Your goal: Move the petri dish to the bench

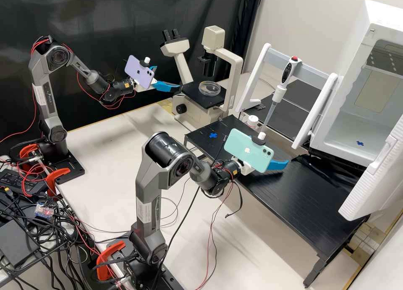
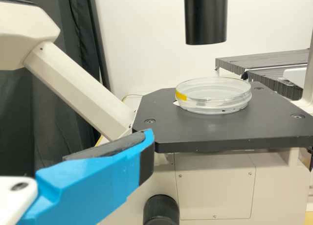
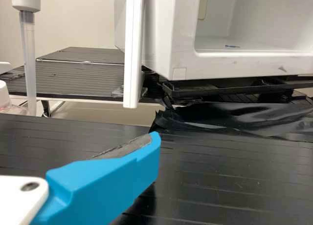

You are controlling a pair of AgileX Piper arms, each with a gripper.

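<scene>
The petri dish (image 2: 213, 99) looks like glossy plastic.

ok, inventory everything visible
bench: 1, pale, centre
microscope: 1, cream, far bench end
petri dish: 1, clear, microscope stage
cabinet: 1, white, right
stand: 1, white, beside cabinet
pipette: 1, white, on stand
bottle: 1, white cap, by pipette
tables: 2, black, right
marks: 2, blue, table and cabinet
curtain: 1, black, background
clamps: 3, orange, lower left
cables: many, black, red, left
phones: 2, lilac, mint, wrists
arms: 2, grey, bench
left gripper: 1, blue, by microscope
right gripper: 1, blue, over table
</scene>
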